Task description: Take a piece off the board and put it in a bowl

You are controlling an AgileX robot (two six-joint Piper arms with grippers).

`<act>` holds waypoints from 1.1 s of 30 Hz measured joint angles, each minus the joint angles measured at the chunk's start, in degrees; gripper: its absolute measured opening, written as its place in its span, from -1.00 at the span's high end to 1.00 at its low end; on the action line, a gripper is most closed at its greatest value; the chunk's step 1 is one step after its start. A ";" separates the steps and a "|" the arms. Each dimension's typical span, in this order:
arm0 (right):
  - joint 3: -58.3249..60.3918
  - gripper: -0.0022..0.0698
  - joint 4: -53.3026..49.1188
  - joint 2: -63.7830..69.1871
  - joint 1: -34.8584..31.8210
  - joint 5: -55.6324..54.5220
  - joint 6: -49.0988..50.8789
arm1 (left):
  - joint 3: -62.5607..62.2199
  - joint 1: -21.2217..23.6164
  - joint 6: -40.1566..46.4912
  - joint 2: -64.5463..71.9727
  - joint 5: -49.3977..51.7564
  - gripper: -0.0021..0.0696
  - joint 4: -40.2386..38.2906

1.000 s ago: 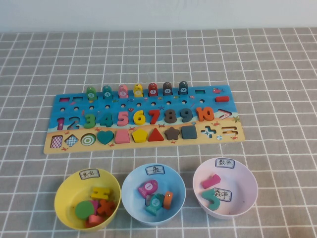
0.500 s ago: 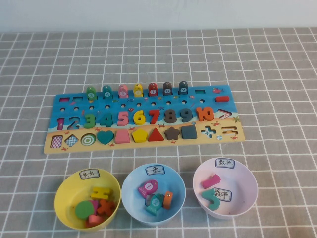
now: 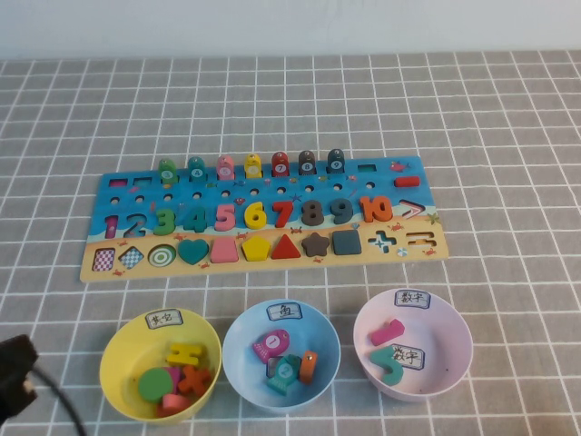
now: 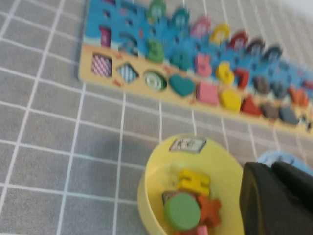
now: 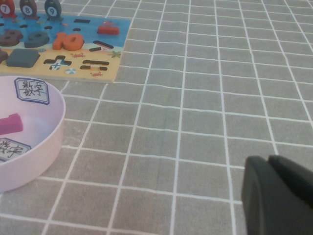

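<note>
A grey tablecloth (image 3: 508, 136) with a white grid is covering the table. The bright-green 3 (image 3: 164, 221) is sitting in the board (image 3: 100, 264) between the 2 and the teal 4, with the pink bowl (image 3: 454, 363) nearer the robot. The left gripper (image 4: 274, 196) is hovering pressed together by the yellow bowl (image 3: 118, 363); the right gripper (image 5: 274, 196) is hanging over bare cloth beside the pink bowl, its fingers also appearing together.

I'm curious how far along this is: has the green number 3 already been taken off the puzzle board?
No: in the high view the green 3 sits in its slot on the board, between the blue 2 and the teal 4.
</note>
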 joint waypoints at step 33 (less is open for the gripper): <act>0.00 0.99 0.21 0.00 0.00 0.00 0.00 | -54.50 -10.42 5.19 68.95 23.32 0.94 10.99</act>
